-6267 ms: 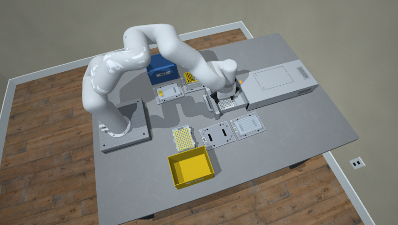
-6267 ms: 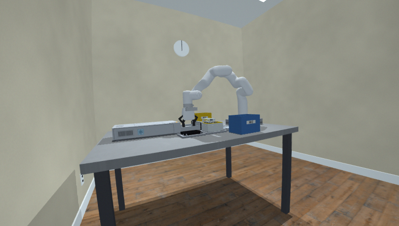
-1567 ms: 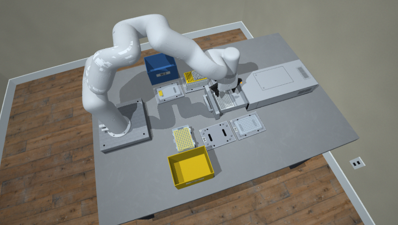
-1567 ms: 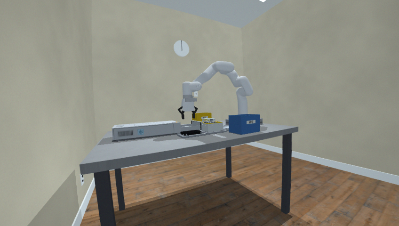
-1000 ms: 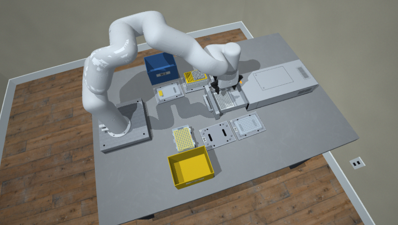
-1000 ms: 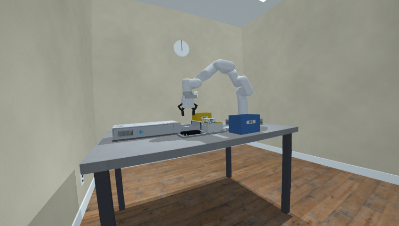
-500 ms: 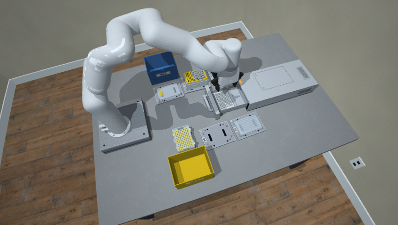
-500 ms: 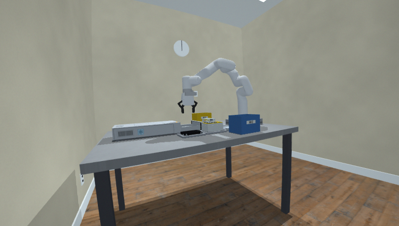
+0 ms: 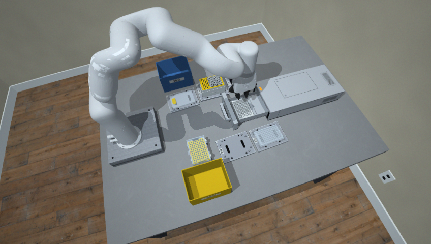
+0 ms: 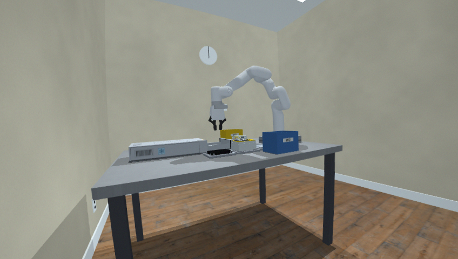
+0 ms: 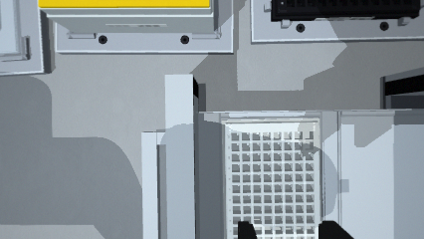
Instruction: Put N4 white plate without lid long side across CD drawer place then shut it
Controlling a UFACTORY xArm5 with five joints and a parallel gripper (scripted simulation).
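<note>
White plate (image 9: 242, 109) (image 11: 273, 174) lies long side across drawer (image 9: 259, 110) (image 10: 213, 145) (image 11: 368, 164), likely to fit its place. Jaws above, part open, empty.

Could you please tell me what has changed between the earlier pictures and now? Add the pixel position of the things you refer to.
The gripper (image 9: 242, 96) (image 10: 217, 129) (image 11: 288, 230) has risen away from the drawer (image 9: 256, 109), and its fingers have drawn closer together with nothing between them. The white plate (image 9: 242, 109) (image 11: 273, 179) stayed in the open drawer; the bins and nests look unchanged.
</note>
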